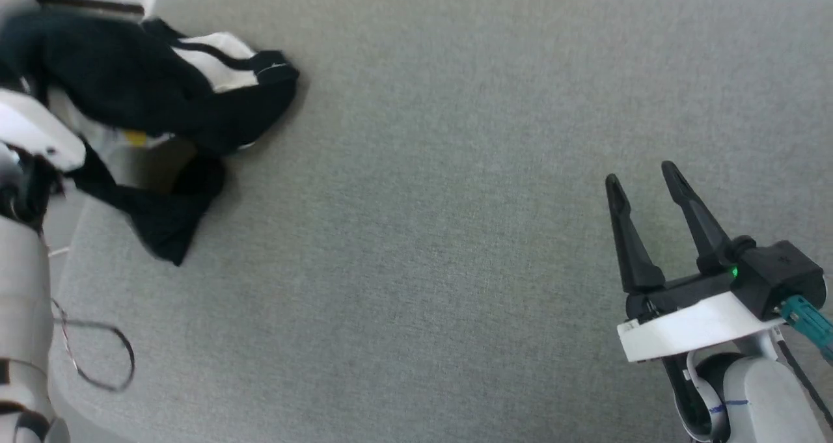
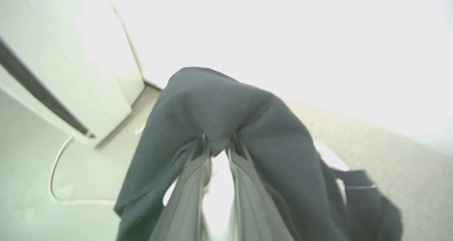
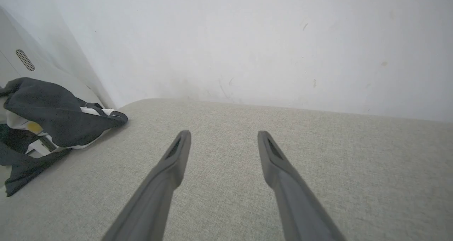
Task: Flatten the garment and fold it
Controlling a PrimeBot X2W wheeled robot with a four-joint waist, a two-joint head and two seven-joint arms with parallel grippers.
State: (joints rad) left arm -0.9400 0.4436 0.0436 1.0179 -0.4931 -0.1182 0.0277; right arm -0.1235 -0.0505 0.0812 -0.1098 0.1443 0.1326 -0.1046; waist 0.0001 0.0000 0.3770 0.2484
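Observation:
The garment (image 1: 150, 85) lies bunched at the far left of the grey cushion: black cloth with a white panel and thin white piping. It hangs partly over the cushion's left edge. In the left wrist view black cloth of the garment (image 2: 212, 103) drapes over my left gripper (image 2: 219, 142), whose fingers stand close together, pinching a fold at their tips. My right gripper (image 1: 641, 176) hovers open at the lower right, far from the garment, with nothing between its fingers. The right wrist view shows the right gripper (image 3: 223, 133) wide apart over bare cushion, the garment (image 3: 53, 110) off to its left.
The grey fabric cushion (image 1: 423, 235) spreads wide between the garment and my right gripper. A white wall (image 3: 247, 39) rises behind it. A white cabinet (image 2: 70, 74) stands past the cushion's left edge, with a cable (image 2: 53, 170) on the floor. A loose wire loop (image 1: 97, 358) hangs off my left arm.

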